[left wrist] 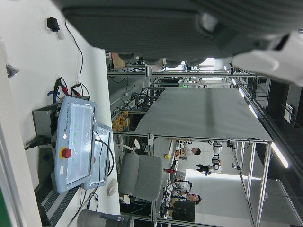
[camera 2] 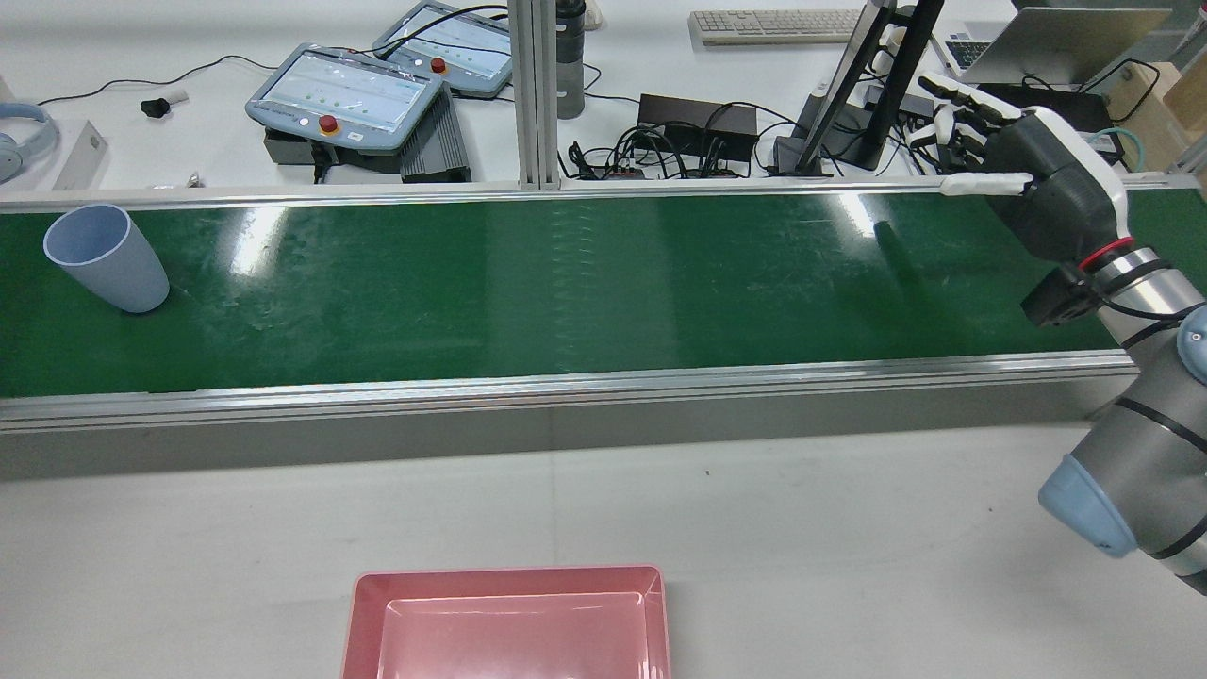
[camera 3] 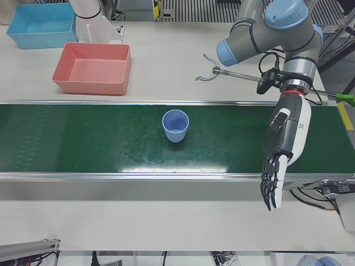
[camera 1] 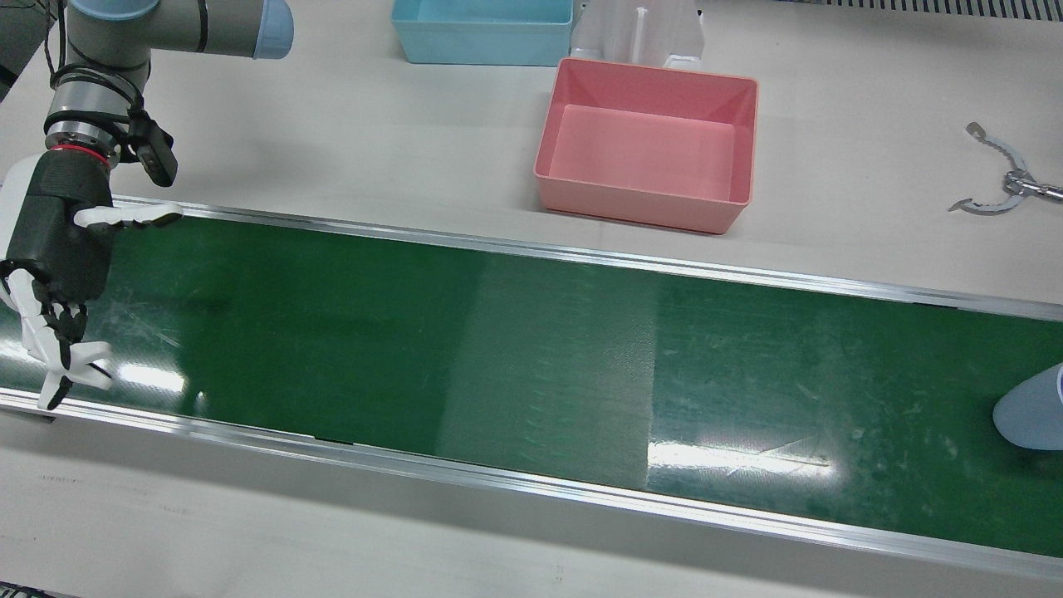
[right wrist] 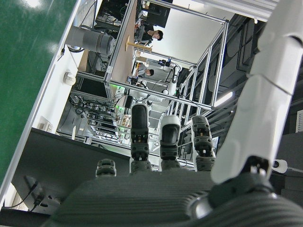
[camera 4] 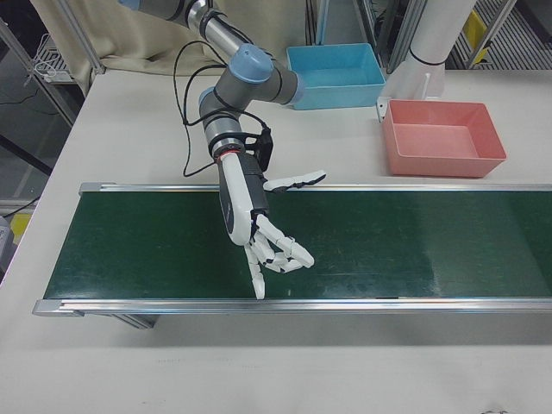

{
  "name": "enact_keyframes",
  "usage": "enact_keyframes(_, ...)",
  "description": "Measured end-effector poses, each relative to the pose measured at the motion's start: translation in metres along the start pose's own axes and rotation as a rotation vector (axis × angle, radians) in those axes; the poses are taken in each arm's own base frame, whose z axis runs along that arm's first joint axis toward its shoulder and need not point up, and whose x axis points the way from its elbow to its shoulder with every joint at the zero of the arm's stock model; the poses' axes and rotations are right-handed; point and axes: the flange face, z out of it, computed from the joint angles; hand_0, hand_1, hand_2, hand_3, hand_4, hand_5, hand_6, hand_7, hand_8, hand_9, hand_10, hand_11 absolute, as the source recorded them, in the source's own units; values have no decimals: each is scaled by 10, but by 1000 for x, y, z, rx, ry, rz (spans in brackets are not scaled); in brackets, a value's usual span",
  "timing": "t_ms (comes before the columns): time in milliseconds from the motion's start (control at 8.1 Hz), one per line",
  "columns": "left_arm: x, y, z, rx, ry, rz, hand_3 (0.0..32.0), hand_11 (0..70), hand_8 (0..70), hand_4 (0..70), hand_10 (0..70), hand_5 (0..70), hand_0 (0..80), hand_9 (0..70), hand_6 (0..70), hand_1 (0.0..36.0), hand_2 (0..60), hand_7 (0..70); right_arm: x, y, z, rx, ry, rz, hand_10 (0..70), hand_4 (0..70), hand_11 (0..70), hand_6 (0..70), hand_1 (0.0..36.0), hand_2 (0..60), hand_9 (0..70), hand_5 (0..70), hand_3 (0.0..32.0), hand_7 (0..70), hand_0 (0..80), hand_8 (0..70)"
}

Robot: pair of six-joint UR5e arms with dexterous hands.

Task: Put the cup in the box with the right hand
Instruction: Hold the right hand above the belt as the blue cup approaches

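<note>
So the pale blue plastic cup [camera 2: 106, 256] sits upright on the green conveyor belt [camera 2: 566, 283], well apart from the right hand [camera 2: 1028, 179], which hangs empty with fingers spread. I'd keep that hand spread and low, closing only once the cup's wall sits between thumb and fingers, then carry it to the pink box [camera 2: 509, 622]. Left hand [camera 3: 283, 147] is empty too, fingers extended.

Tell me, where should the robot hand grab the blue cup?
Best guess: around the side wall of the blue cup, near the middle, coming in from the side. It stands upright on the green belt, mouth up, round and tapering downward, so fingers can wrap it. The open right hand is far away along the belt.
</note>
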Motion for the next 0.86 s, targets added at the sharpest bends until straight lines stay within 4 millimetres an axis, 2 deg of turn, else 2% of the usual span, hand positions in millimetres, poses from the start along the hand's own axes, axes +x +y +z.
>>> enact_keyframes(123,0,0,0,0,0,0,0,0,0,0,0,0,0,0,0,0,0,0,0,0,0,0,1,0,173,50,264,252,158,0,676,97,0,700,508,410)
enact_keyframes(247,0,0,0,0,1,0,0,0,0,0,0,0,0,0,0,0,0,0,0,1,0,-1,1,1,191,49,289,258,155,0,698,100,0,700,507,425)
enact_keyframes(370,0,0,0,0,1,0,0,0,0,0,0,0,0,0,0,0,0,0,-1,2,1,-3,-2,2,122,0,194,187,174,0,509,89,0,700,509,294)
enact_keyframes(494,0,0,0,0,1,0,0,0,0,0,0,0,0,0,0,0,0,0,-3,4,1,-6,-6,3,67,0,118,133,190,11,342,79,0,516,512,182)
enact_keyframes(617,0,0,0,0,0,1,0,0,0,0,0,0,0,0,0,0,0,0,-5,7,3,-12,-11,6,27,0,61,98,200,23,214,71,0,365,512,105)
enact_keyframes(741,0,0,0,0,1,1,0,0,0,0,0,0,0,0,0,0,0,0,-5,10,5,-18,-13,8,0,0,10,66,208,35,110,63,0,232,512,44)
enact_keyframes(864,0,0,0,0,1,1,0,0,0,0,0,0,0,0,0,0,0,0,-5,11,6,-21,-14,10,0,0,0,58,209,41,87,61,0,200,511,30)
